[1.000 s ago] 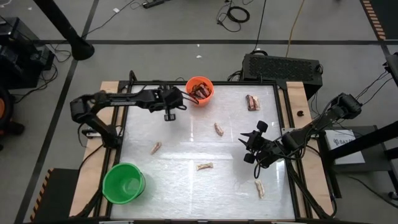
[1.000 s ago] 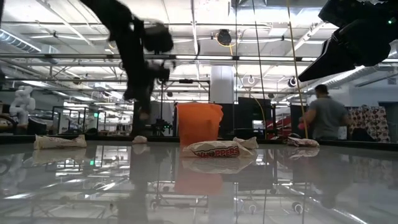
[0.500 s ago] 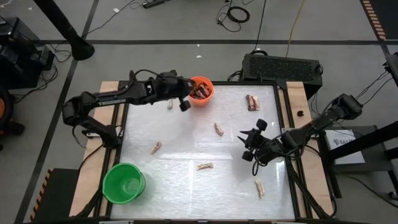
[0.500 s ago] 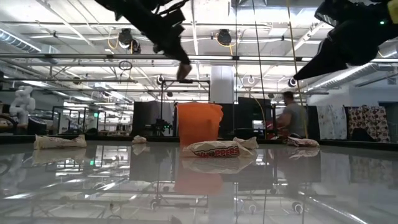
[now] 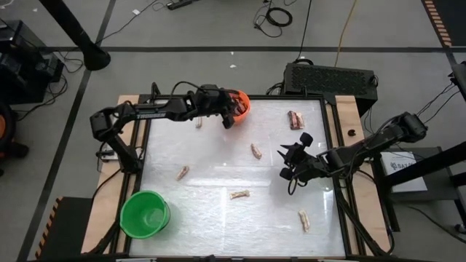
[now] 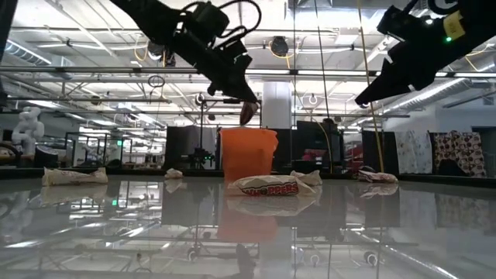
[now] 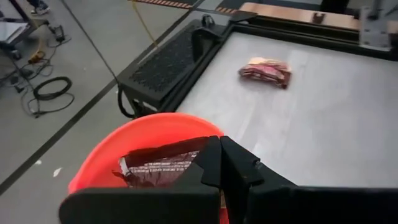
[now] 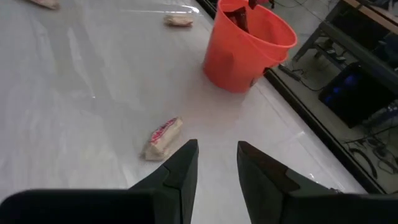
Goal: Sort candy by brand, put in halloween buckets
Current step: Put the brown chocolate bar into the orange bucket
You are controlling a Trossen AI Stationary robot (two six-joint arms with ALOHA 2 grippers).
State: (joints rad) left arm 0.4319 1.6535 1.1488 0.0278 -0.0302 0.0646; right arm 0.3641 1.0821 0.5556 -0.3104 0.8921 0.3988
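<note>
Left arm's fingers [image 5: 231, 116] pressed together above orange bucket [image 5: 242, 101].

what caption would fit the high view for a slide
Left gripper shut over the orange bucket; right gripper open above the table.

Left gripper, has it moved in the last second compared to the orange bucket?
Yes. The left gripper, shut, has swung from beside the orange bucket to over its rim.
</note>
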